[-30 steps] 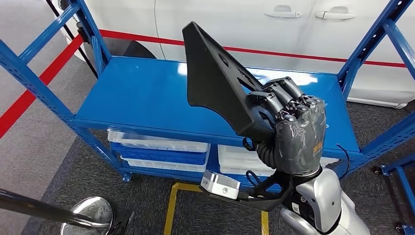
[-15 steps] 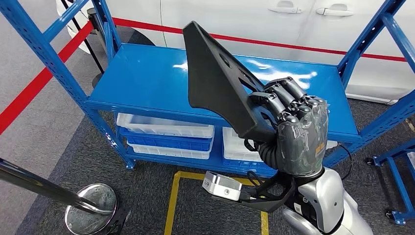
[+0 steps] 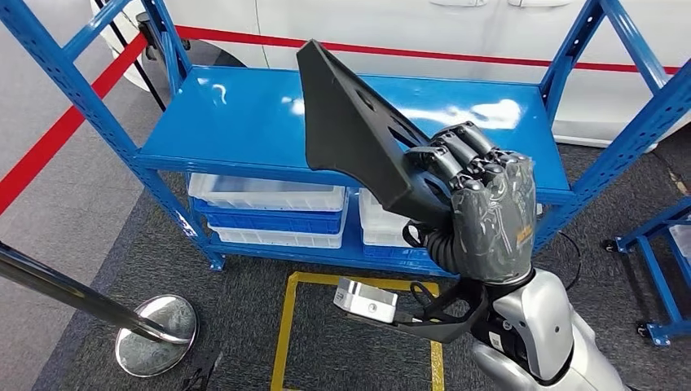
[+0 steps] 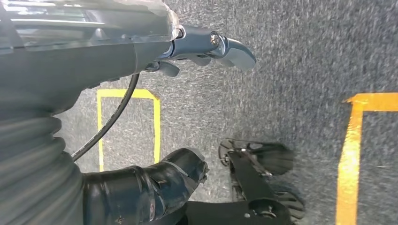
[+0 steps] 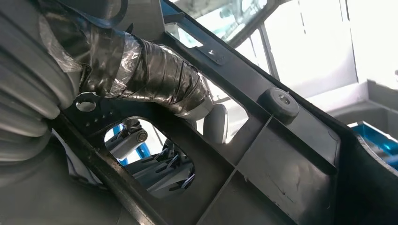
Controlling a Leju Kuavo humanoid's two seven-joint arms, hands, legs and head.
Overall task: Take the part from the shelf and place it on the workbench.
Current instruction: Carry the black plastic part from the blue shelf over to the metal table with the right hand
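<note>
Here, a blue shelf (image 3: 261,130) stands ahead on grey carpet, white and blue bins (image 3: 269,213) on its lower tier, a white car (image 3: 407,24) behind it. The black part (image 3: 350,130) is off the shelf, raised tilted above its top tier in the right hand (image 3: 477,204), whose fingers are wrapped tight round the part's lower end. The left hand (image 4: 141,140) hangs over the carpet with fingers apart, holding nothing.
</note>
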